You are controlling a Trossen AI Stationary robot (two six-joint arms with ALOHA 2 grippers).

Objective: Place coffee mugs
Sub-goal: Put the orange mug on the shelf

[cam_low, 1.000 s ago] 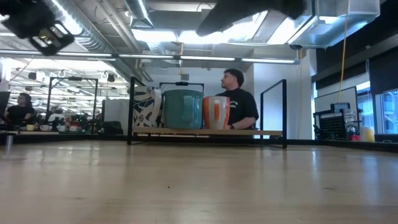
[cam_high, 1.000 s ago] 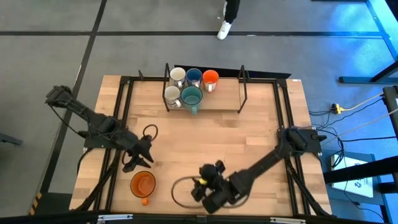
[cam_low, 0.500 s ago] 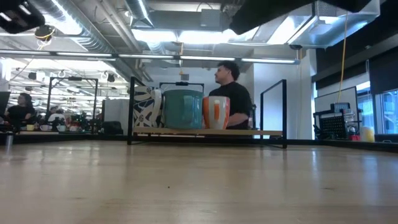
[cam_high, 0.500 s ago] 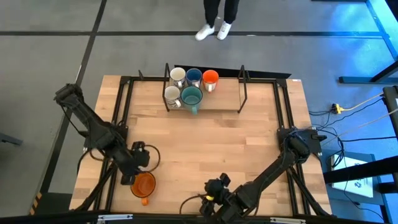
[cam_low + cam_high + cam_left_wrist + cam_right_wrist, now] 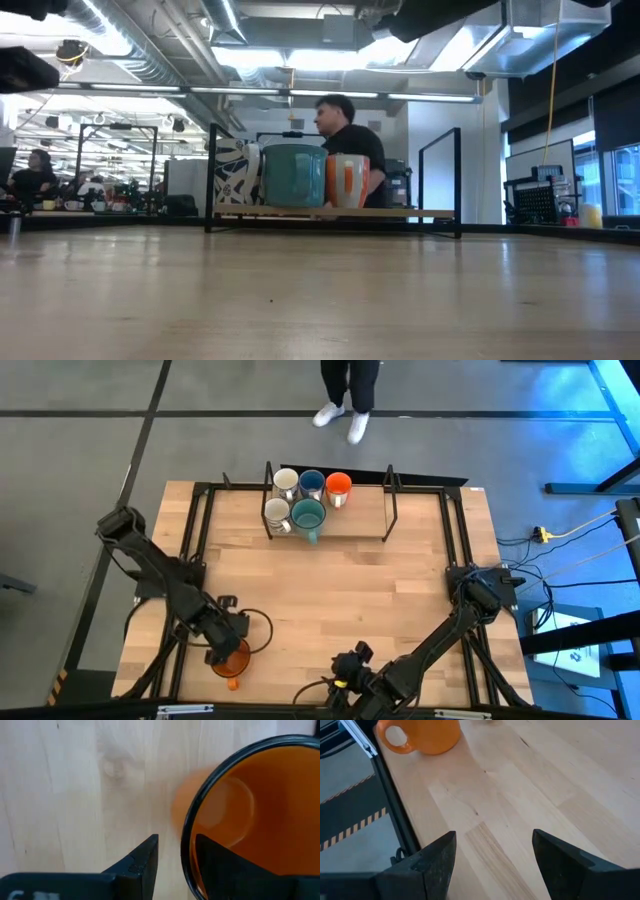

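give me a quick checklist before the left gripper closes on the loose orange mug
1. Left gripper open: ok.
2. Fingers straddling the rim of the orange mug, one finger outside, one inside: ok in the left wrist view.
3. Mug upright on the table: ok.
4. Right gripper open, holding nothing, near the front edge: ok.
5. Space in the rack beside the five mugs there: ok.
6. How far down the wall the fingers reach: cannot tell.

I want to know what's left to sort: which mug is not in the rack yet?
The orange mug at the table's near left, alone under the left gripper, whose open fingers straddle its rim. The other five sit in the rack.
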